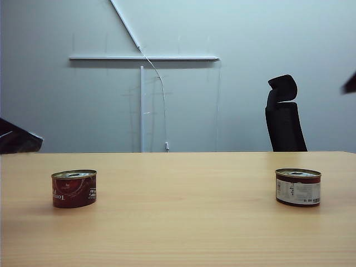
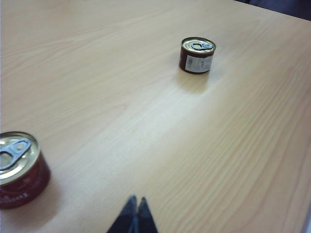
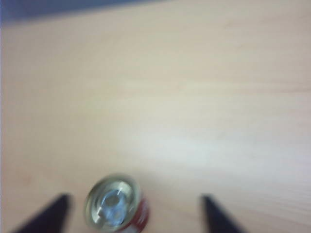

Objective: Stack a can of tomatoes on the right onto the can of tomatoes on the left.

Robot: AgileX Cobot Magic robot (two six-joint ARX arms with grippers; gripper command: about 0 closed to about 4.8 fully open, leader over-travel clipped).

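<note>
- Two cans are seen upright on the tabletop (image 1: 178, 233), axes vertical, pull-tab lids facing up, well apart.
- The left can (image 1: 74, 188) is set near the left side, its red label lettering appearing upside down.
- The right can (image 1: 298, 187) is set near the right side, a white label panel turned to the exterior camera.
- Both lids are sealed; contents are hidden.
- The left hand (image 2: 135, 213) is seen clenched, tips together, empty, over bare wood beside the left can, which is cut off at the frame edge.
- The right hand (image 3: 133, 213) is spread wide, nothing grasped; the right can sits ahead of and below its fingers (image 3: 51, 213), clear of them.
- The right wrist view is blurred; label detail cannot be made out.
- A chair (image 1: 283, 114) stands behind the tabletop.
</note>
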